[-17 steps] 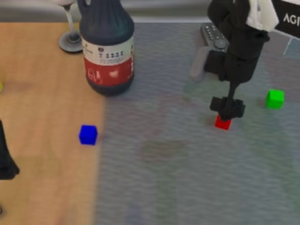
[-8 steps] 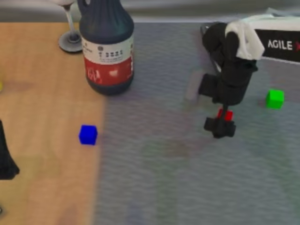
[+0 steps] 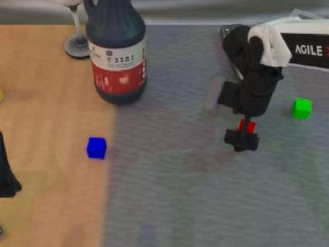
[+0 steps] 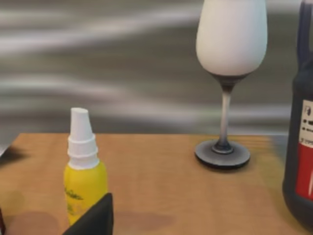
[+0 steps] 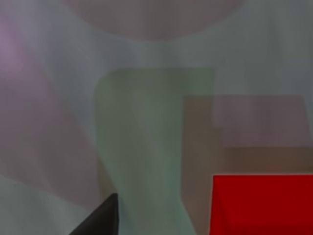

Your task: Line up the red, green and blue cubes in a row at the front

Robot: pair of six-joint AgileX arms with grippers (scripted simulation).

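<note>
While the left arm sits parked at the tabletop's left edge, its gripper too hidden for me to tell how it stands, the right gripper (image 3: 241, 139) hangs over the right half of the grey cloth, open by the red cube (image 3: 246, 125), which peeks out just above the black fingers and fills a corner of the right wrist view (image 5: 261, 203). Near the right edge the green cube (image 3: 301, 108) rests on the cloth, apart from the arm. Over on the bare wood, just beside the cloth's left border, sits the blue cube (image 3: 96, 147). Toward the far edge a dark bottle (image 3: 117, 51) stands, a wine glass (image 3: 77, 43) beside it.
</note>
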